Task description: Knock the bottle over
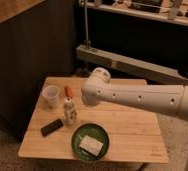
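Note:
The bottle [69, 112] stands upright on the wooden table [132, 127], left of centre, with a white cap and a darker label. My white arm [137, 96] reaches in from the right. My gripper [85, 100] is at the arm's left end, just right of the bottle's top and mostly hidden behind the arm's rounded wrist.
A translucent plastic cup [50, 96] stands left of the bottle, with a small orange object [68, 92] beside it. A dark flat object [52, 127] lies at the front left. A green plate [77, 136] holds a white item [91, 145]. A metal shelf frame [137, 62] runs behind the table.

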Motion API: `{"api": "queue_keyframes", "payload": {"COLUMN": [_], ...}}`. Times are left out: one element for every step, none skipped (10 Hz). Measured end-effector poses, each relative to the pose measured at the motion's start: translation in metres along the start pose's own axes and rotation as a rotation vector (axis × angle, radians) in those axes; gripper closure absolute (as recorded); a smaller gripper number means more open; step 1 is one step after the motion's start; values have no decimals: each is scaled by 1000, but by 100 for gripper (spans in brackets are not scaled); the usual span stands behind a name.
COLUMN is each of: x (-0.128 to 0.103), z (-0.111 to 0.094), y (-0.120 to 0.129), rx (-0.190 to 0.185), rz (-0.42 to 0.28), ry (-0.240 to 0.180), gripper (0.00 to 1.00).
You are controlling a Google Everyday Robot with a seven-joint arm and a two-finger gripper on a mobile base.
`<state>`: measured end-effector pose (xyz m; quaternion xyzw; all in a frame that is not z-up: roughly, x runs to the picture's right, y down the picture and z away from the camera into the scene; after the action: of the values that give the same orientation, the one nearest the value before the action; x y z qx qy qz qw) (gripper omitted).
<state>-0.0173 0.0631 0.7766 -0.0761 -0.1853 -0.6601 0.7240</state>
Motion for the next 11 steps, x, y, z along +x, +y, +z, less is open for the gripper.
{"api": "queue_keyframes", "payload": {"x": [6, 11, 18, 22, 29, 32, 37, 44, 47, 48, 49], "z": [1, 1, 1, 2, 5, 8, 11, 19, 23, 28, 31], "y": [-2, -4, -6, -8, -16, -20, -22, -22, -21, -26, -27], "rx": [18, 51, 73, 89, 119, 147, 186, 256, 304, 363, 411], "rz": [-3, -3, -6, -10, -21, -24, -29, -35, -41, -57, -68], "ry": [9, 19, 30, 35, 42, 45, 55, 64, 73, 79, 80], "gripper": [95, 95, 95, 95, 95, 95, 95, 95, 95, 95, 95]}}
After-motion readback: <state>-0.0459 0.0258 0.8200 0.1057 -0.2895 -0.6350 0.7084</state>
